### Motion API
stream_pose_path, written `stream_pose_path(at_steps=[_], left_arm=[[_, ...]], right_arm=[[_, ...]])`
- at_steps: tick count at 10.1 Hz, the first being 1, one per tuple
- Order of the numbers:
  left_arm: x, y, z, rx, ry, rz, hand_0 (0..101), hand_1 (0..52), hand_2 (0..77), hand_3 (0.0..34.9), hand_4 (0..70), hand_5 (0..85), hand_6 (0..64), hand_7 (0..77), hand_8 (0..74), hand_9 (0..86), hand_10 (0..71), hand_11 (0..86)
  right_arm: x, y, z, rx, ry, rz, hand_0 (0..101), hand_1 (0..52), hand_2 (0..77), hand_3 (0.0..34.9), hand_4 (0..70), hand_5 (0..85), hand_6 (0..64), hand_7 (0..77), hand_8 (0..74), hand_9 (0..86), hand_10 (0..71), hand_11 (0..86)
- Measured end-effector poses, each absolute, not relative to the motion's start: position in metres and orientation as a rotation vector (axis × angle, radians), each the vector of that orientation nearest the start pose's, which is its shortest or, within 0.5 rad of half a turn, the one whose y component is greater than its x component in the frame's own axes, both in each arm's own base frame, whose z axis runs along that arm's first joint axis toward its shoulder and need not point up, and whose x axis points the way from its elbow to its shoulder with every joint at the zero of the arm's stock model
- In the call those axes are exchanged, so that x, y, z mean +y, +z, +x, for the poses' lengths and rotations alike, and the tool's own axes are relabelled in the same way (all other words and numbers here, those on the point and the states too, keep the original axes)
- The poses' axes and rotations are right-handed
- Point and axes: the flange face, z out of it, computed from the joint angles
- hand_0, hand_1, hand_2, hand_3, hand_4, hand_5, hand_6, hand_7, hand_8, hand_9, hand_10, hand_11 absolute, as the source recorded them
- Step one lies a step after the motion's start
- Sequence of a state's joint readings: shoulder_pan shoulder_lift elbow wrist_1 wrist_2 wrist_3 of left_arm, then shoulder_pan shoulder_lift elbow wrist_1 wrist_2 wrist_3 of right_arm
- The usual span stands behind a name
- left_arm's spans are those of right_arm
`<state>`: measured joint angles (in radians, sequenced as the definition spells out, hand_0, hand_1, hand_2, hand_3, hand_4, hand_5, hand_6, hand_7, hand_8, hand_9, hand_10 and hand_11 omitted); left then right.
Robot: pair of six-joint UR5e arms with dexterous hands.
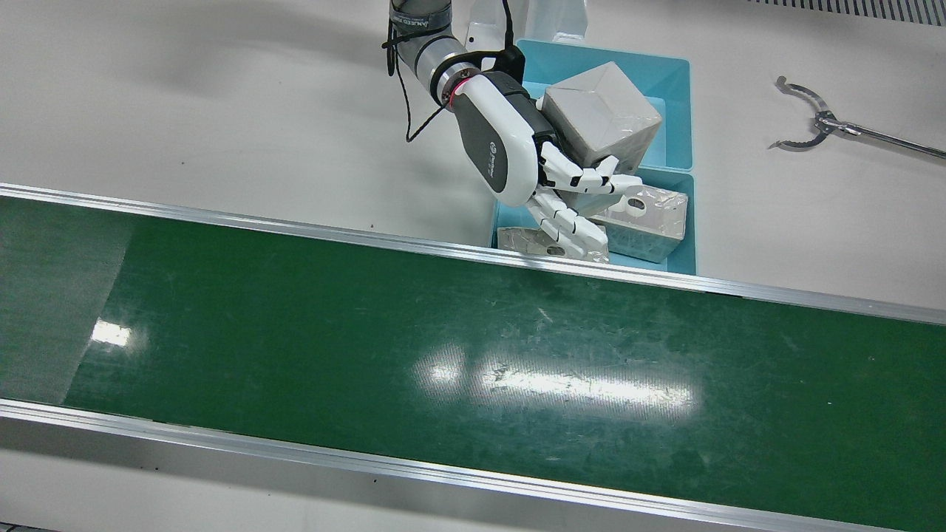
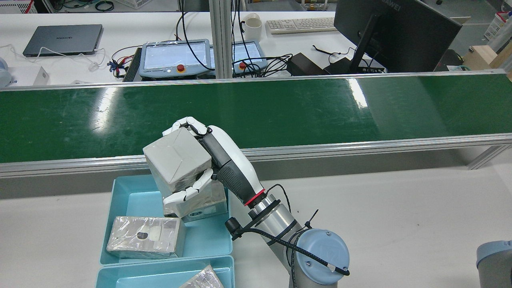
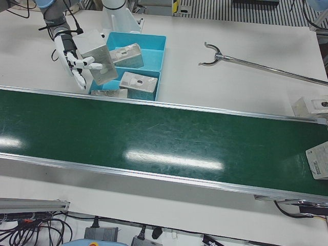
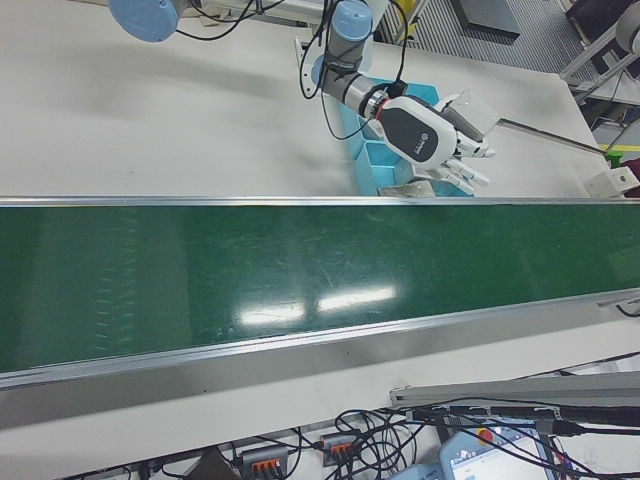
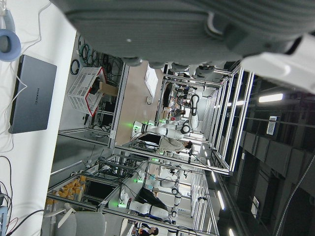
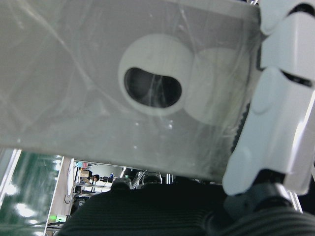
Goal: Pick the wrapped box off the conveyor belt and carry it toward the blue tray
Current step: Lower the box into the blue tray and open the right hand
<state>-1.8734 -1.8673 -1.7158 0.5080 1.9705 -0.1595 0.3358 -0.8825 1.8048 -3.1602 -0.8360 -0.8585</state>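
**Box (image 1: 602,118) off the belt (image 1: 369,355), held over the tray (image 1: 676,111)**

Filling my right hand's own camera is the box's filmed face with its round cut-out, and one of my fingers (image 6: 280,108) is pressed against its edge. So the pick looks done: the belt beside the tray is bare, and the box is in the air in my grasp, not resting on anything.

As I judge it, the carry is nearly finished too. The box hangs tilted above the tray, over the part that lies against the belt's rail. Other wrapped boxes (image 1: 650,218) already lie in the tray beneath it. Only the last of the carry seems left.

My right hand (image 1: 517,140) reaches in from the side of the tray away from the belt, palm against the box's flank. Its thumb and fingers are closed on two opposite sides of the box, clamping it firmly. The wrist is held roughly level.

My left hand (image 5: 147,24) shows only as a sliver in its own camera, so I cannot tell how its fingers stand.
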Motion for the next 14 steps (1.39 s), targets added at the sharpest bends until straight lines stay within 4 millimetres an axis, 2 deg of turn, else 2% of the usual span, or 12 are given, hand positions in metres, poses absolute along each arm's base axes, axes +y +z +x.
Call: stream_pose_path(at_steps=[1,2,3,4,5,7,8,9,10,12,13,14], left_arm=[[-0.51,0.507,-0.258,2.175,-2.334,-0.31,0,0.0,0.5,0.0,0.0,1.1,0.0,0.0,0.5,0.0,0.5,0.5],[-0.51,0.507,-0.258,2.175,-2.334,-0.31,0,0.0,0.5,0.0,0.0,1.1,0.0,0.0,0.5,0.0,0.5,0.5],[-0.51,0.507,-0.258,2.175,-2.334,-0.31,0,0.0,0.5,0.0,0.0,1.1,0.0,0.0,0.5,0.0,0.5,0.5],[-0.51,0.507,-0.258,2.175,-2.334,-0.31,0,0.0,0.5,0.0,0.0,1.1,0.0,0.0,0.5,0.5,0.0,0.5],[-0.51,0.507,-0.258,2.175,-2.334,-0.31,0,0.0,0.5,0.0,0.0,1.1,0.0,0.0,0.5,0.0,0.5,0.5],[-0.51,0.507,-0.258,2.175,-2.334,-0.31,0,0.0,0.5,0.0,0.0,1.1,0.0,0.0,0.5,0.5,0.5,0.5],[-0.51,0.507,-0.258,2.175,-2.334,-0.31,0,0.0,0.5,0.0,0.0,1.1,0.0,0.0,0.5,0.0,0.0,0.5],[-0.51,0.507,-0.258,2.175,-2.334,-0.31,0,0.0,0.5,0.0,0.0,1.1,0.0,0.5,0.5,0.5,0.5,0.5],[-0.51,0.507,-0.258,2.175,-2.334,-0.31,0,0.0,0.5,0.0,0.0,1.1,0.0,0.0,0.5,0.0,0.5,0.5],[-0.51,0.507,-0.258,2.175,-2.334,-0.31,0,0.0,0.5,0.0,0.0,1.1,0.0,0.0,0.5,0.0,0.5,0.5],[-0.51,0.507,-0.258,2.175,-2.334,-0.31,0,0.0,0.5,0.0,0.0,1.1,0.0,0.0,0.5,0.0,0.5,0.5],[-0.51,0.507,-0.258,2.175,-2.334,-0.31,0,0.0,0.5,0.0,0.0,1.1,0.0,0.0,0.5,0.0,0.5,0.5]], right_arm=[[-0.397,0.182,-0.53,2.973,-1.496,0.167,47,1.6,24.0,5.6,10.4,49.6,34.4,6.5,2.7,6.5,0.0,6.0],[-0.396,0.182,-0.53,2.972,-1.496,0.168,47,22.4,12.0,13.2,6.0,43.1,13.6,4.9,1.1,1.6,2.2,2.2],[-0.396,0.181,-0.53,2.972,-1.495,0.171,47,22.4,12.0,13.2,5.4,30.0,13.6,4.9,1.1,1.6,0.0,2.2],[-0.396,0.181,-0.53,2.971,-1.493,0.174,47,10.9,12.5,15.6,7.6,18.5,10.9,4.9,1.1,1.6,1.6,3.3],[-0.396,0.18,-0.529,2.97,-1.49,0.177,47,13.1,12.0,14.7,6.5,21.8,13.1,6.0,1.1,1.6,1.6,3.8],[-0.395,0.179,-0.527,2.971,-1.485,0.18,47,13.1,12.0,14.5,6.5,22.4,13.6,6.5,1.1,1.6,1.6,3.3],[-0.395,0.178,-0.525,2.972,-1.483,0.18,47,13.1,12.0,13.3,6.5,23.5,13.6,6.0,1.1,1.6,1.6,3.8],[-0.397,0.177,-0.517,2.972,-1.48,0.173,47,13.1,12.0,13.2,6.5,23.5,13.6,6.0,1.1,1.6,1.6,3.3],[-0.399,0.175,-0.503,2.97,-1.489,0.149,48,13.1,12.0,13.2,7.1,23.5,13.6,6.0,1.1,1.6,1.6,3.3],[-0.414,0.182,-0.454,2.96,-1.544,0.036,48,13.1,12.0,13.2,7.1,23.5,13.6,6.0,1.1,1.6,1.6,3.3],[-0.423,0.195,-0.426,2.942,-1.58,-0.031,49,15.8,14.2,13.2,6.5,24.5,8.7,3.8,1.1,1.6,0.0,1.6],[-0.432,0.218,-0.397,2.91,-1.628,-0.088,49,15.8,12.5,13.1,3.8,24.5,6.5,3.8,1.1,1.6,0.0,1.1]])
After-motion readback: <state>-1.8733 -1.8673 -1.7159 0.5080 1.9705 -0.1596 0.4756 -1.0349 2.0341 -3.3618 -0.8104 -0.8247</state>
